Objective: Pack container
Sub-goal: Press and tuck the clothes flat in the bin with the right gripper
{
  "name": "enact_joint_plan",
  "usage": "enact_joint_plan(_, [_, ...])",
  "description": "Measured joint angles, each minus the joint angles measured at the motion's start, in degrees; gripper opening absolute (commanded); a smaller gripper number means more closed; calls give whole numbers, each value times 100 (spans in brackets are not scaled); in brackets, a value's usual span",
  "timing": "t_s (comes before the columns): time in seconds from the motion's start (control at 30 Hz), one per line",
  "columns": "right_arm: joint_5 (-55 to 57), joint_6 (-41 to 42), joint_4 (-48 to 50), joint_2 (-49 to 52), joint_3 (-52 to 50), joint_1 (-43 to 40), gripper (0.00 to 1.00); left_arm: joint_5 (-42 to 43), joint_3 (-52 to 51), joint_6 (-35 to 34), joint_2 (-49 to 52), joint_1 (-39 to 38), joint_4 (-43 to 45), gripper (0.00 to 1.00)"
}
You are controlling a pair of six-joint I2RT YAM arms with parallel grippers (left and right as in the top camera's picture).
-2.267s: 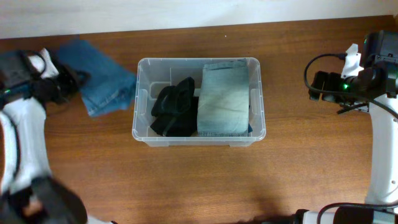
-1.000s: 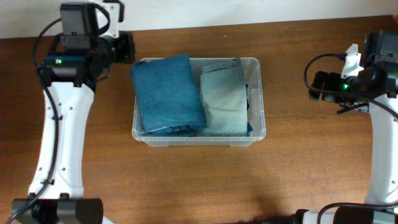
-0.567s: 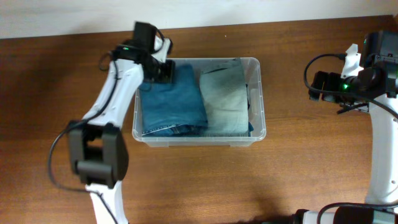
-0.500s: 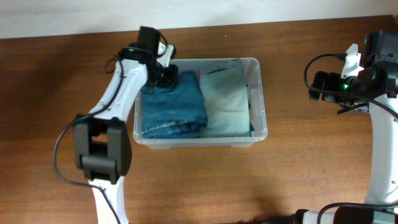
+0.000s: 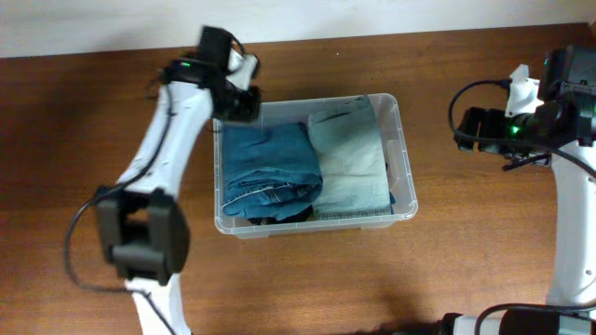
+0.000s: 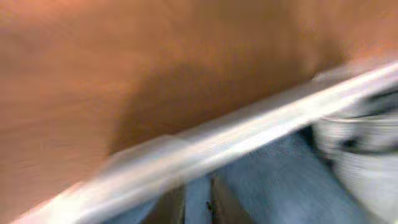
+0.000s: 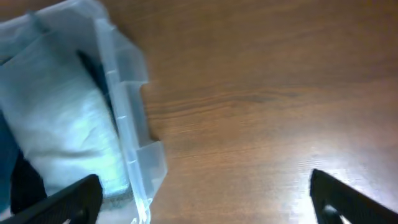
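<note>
The clear plastic container (image 5: 407,181) stands mid-table, slightly turned. It holds folded dark blue jeans (image 5: 270,167) on the left, light washed jeans (image 5: 352,167) on the right and a black garment (image 5: 279,216) showing under the blue ones. My left gripper (image 5: 244,104) is at the container's far left corner. In the blurred left wrist view its fingers (image 6: 197,208) are close together just inside the rim (image 6: 236,134), over blue cloth. My right gripper (image 5: 458,130) is open and empty, well right of the container (image 7: 127,106).
The brown wooden table (image 5: 484,261) runs to a pale wall at the back. The right arm's base and cables stand at the table's right edge (image 5: 568,233). The light jeans (image 7: 62,124) also show in the right wrist view.
The blue jeans went from the table into the container over the black garment. The container has since slid right and toward the front, and the blue jeans are more bunched. The right arm has just begun to move slightly left.
</note>
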Motion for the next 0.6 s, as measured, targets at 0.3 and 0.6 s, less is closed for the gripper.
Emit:
enact_joint_plan(0.3, [-293,-616,232,85,-9,1917,27,-531,409,52,-2293,750,-343,46])
enact_joint_plan(0.6, [-306,-656,1519,1558,-876,2949,38,-780,341,59,-2186,1147,-944,48])
